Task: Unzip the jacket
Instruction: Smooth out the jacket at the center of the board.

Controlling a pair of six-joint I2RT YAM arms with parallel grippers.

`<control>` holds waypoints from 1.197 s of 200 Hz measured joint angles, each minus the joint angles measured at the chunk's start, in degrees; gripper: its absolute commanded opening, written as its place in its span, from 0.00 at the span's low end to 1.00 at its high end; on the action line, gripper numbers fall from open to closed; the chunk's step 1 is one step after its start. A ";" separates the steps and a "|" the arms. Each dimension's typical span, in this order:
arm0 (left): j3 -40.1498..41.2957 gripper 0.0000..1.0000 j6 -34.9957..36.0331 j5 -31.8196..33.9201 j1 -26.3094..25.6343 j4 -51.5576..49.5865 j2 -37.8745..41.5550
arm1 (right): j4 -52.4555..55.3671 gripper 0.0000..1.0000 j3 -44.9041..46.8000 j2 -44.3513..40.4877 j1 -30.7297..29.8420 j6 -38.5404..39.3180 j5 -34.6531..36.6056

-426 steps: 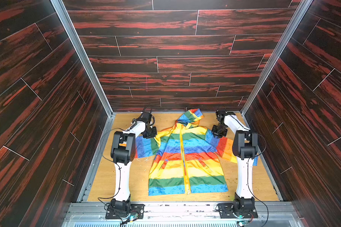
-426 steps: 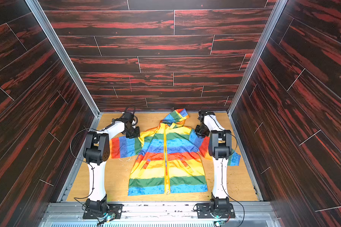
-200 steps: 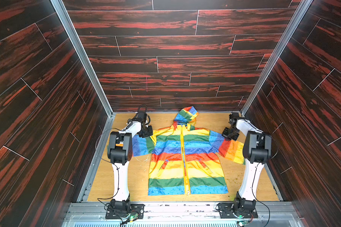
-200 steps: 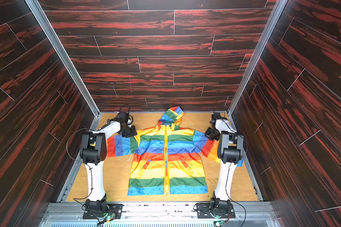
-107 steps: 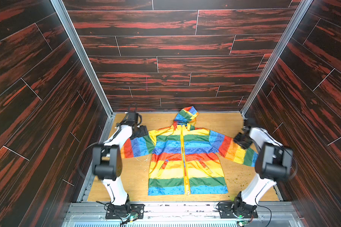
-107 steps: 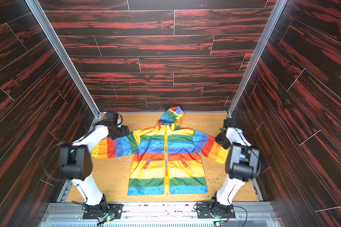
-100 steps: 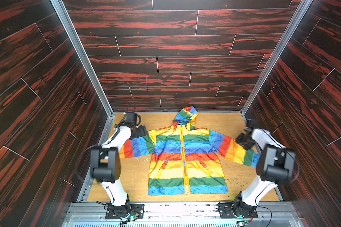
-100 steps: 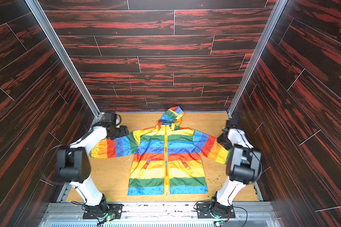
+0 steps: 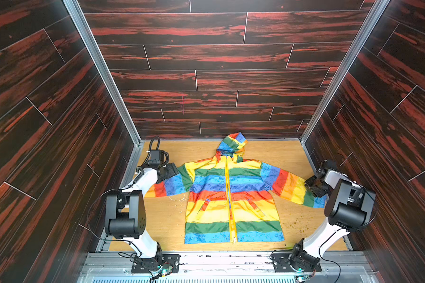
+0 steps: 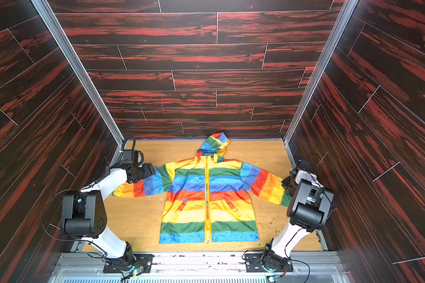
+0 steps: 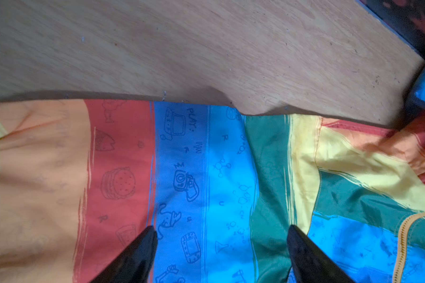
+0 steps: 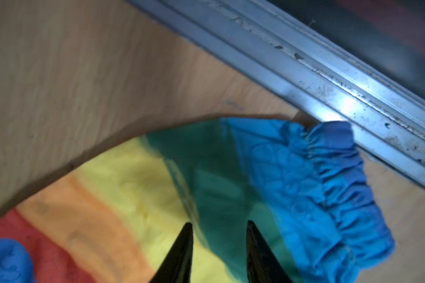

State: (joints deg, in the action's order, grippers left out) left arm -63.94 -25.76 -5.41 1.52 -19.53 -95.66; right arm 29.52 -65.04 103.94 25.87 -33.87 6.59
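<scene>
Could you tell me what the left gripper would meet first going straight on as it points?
Probably the jacket, at the blue stripes of its sleeve, just ahead of the left gripper; depth is unclear.

Left arm (image 9: pixel 145 180) reaching low outward, jaws wide apart, right arm (image 9: pixel 334 175) mirrored, jaws narrowly apart

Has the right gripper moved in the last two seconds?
Yes. The right gripper has slid outward along the jacket sleeve to its cuff end, toward the metal side rail.
</scene>
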 measured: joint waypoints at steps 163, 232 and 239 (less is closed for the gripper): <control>3.74 0.83 -3.98 4.44 7.65 -0.96 0.68 | -10.64 0.43 19.98 -14.99 10.40 -5.66 -1.38; 2.69 0.82 -0.76 7.26 9.40 -7.06 -1.90 | -10.51 0.44 13.73 -24.46 -11.72 -0.11 4.74; 2.49 0.82 -0.48 8.20 9.68 -7.89 -2.12 | -10.64 0.43 13.07 -24.41 -13.25 0.42 4.66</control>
State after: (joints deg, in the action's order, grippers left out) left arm -61.45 -26.24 2.79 11.20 -27.42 -97.78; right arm 18.87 -51.96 79.53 12.62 -33.45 11.25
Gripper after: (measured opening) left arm 0.822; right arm 0.436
